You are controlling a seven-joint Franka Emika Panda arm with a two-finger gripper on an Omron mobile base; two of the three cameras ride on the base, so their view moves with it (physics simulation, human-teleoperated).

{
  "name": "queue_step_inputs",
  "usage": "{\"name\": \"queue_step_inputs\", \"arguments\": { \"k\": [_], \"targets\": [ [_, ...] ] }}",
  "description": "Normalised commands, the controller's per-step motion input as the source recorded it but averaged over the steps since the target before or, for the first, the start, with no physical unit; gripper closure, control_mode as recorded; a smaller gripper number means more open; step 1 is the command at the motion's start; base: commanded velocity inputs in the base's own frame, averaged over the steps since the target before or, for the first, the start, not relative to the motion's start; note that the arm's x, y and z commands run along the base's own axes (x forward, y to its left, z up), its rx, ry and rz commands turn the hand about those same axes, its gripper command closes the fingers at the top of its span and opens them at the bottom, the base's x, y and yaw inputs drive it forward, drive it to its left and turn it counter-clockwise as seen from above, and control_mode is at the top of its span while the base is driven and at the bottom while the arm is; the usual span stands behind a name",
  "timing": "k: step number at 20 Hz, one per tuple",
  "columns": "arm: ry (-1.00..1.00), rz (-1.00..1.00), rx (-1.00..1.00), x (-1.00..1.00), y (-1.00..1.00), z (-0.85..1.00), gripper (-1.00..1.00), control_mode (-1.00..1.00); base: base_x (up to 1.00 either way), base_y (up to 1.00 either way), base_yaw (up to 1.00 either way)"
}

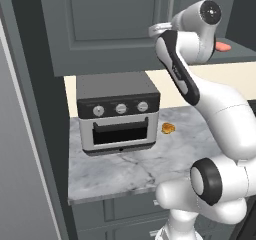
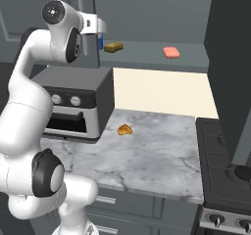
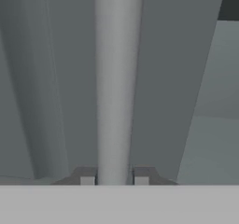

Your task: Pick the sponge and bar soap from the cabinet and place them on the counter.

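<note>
The gripper [image 3: 114,178] is clamped on the long silver bar handle [image 3: 116,78] of the dark grey cabinet [image 1: 100,29]. The tan sponge [image 2: 113,46] and pink bar soap [image 2: 171,52] lie apart on its shelf.

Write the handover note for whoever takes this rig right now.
Tool: closed around the silver bar handle of the cabinet, one fingertip on each side.
Sponge and bar soap: both on the cabinet shelf, apart from each other.
Counter: holds the toaster oven and a small orange lump.
Done: handle gripped.
Left: pick sponge and soap, set both on the counter.
</note>
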Motion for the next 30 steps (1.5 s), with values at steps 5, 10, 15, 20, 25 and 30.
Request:
{"name": "queue_step_inputs", "arguments": {
  "k": [5, 10, 15, 20, 25, 30],
  "targets": [
    [0.00, 0.00, 0.00, 0.00, 0.00, 0.00, 1.00, -1.00, 0.00, 0.00, 0.00],
    [0.00, 0.00, 0.00, -0.05, 0.03, 0.00, 1.00, -1.00, 0.00, 0.00, 0.00],
    [-0.01, 0.00, 0.00, -0.43, 0.07, 0.00, 1.00, -1.00, 0.00, 0.00, 0.00],
    [-0.04, -0.01, 0.00, -0.57, 0.02, 0.00, 1.00, -1.00, 0.00, 0.00, 0.00],
    [-0.04, -0.02, 0.00, -0.66, 0.01, 0.00, 1.00, -1.00, 0.00, 0.00, 0.00],
    [-0.03, -0.03, 0.00, -0.68, 0.00, 0.00, 1.00, -1.00, 0.00, 0.00, 0.00]
  ]
}}
